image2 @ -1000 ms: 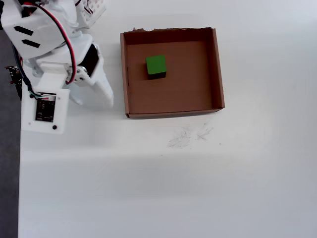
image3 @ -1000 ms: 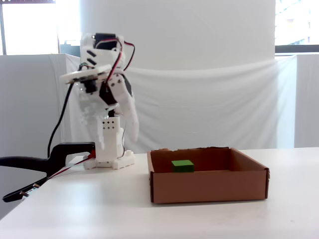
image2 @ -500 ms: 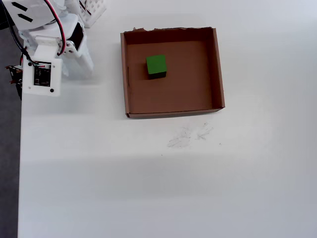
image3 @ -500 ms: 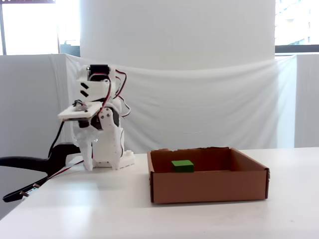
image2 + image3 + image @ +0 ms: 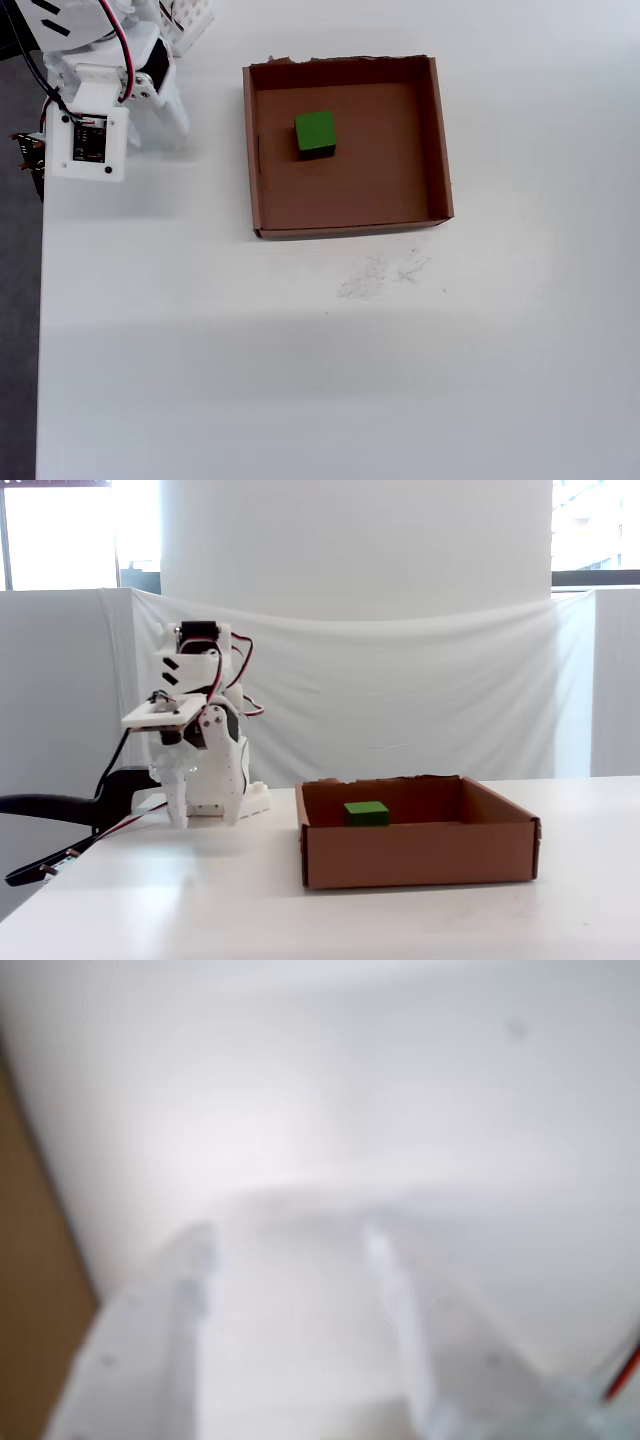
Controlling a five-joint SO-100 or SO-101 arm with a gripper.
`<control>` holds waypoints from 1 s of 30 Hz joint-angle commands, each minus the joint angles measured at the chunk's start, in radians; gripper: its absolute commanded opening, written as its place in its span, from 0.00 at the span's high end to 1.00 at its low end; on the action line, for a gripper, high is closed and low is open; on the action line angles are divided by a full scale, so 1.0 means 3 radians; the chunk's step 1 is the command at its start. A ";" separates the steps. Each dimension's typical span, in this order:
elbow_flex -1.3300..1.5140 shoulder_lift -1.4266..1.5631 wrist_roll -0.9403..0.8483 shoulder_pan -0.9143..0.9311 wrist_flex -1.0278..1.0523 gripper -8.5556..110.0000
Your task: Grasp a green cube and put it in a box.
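Cube (image 5: 315,133) sits inside box (image 5: 440,150), upper left part in overhead view. Looks light, rigid, matte; pinch opposite flat faces. Gripper (image 5: 290,1245) empty, jaws apart, low over tabletop (image 5: 300,380), well apart from box.

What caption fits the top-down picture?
Green cube sits inside the box; the arm's fingers rest off to the left.
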 commanded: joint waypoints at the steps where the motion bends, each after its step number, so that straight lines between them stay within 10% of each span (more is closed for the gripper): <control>1: -0.0026 -0.0031 -0.0061 0.0031 0.0153 0.75; 30: -0.0020 -0.0031 0.0010 -0.0046 0.0215 0.76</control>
